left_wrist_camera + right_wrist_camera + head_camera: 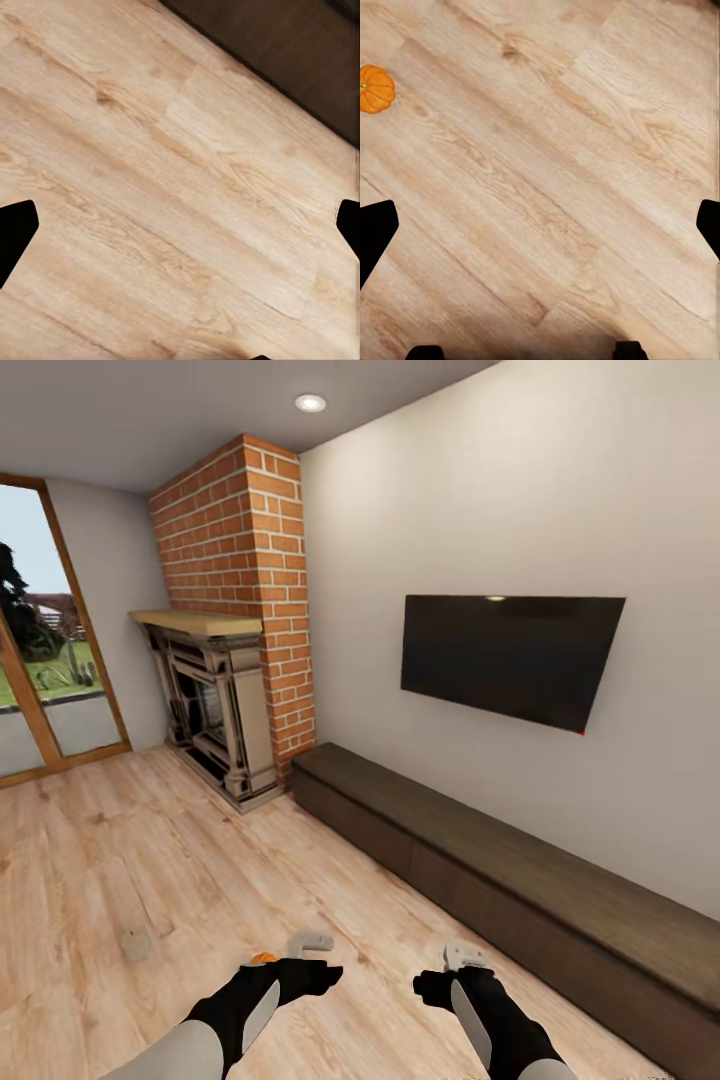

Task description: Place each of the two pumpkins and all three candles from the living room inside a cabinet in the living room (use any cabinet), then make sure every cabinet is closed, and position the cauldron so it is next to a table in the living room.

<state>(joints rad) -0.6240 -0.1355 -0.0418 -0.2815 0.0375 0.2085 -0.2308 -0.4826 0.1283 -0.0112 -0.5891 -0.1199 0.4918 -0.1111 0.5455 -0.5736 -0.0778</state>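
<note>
Head view room: pale wood floor (150,860), white wall with a dark wall screen (510,655), a brick chimney (250,580) over a beige stone fireplace (215,720), and a glazed door (40,660) at the left.
Cabinet (520,870): long, low and dark brown along the wall under the screen; every front in sight sits flush, so it looks closed.
Arms: both reach forward low over the floor, left gripper (310,942) and right gripper (465,956) side by side, well short of the cabinet.
Left gripper (180,217) state: dark finger tips sit at opposite edges of its wrist view with bare floor between, so spread wide and empty.
Right gripper (540,217) state: the same, wide and holding nothing.
Pumpkin (375,88): lying on the floor; the right wrist view shows part of it, cut off by the left edge, while the head view gives just an orange sliver (263,958) behind the left arm.
Candle (135,944): a small beige-grey stub on the floor near the left arm, probably one of the three.
Wrist view difference: the left one catches the dark cabinet base (300,52) along one corner; the right one shows the pumpkin instead.
Progress: my judgement is early; nothing is being carried, a pumpkin and a candle lie on the floor, and storing them and placing the cauldron remain.
</note>
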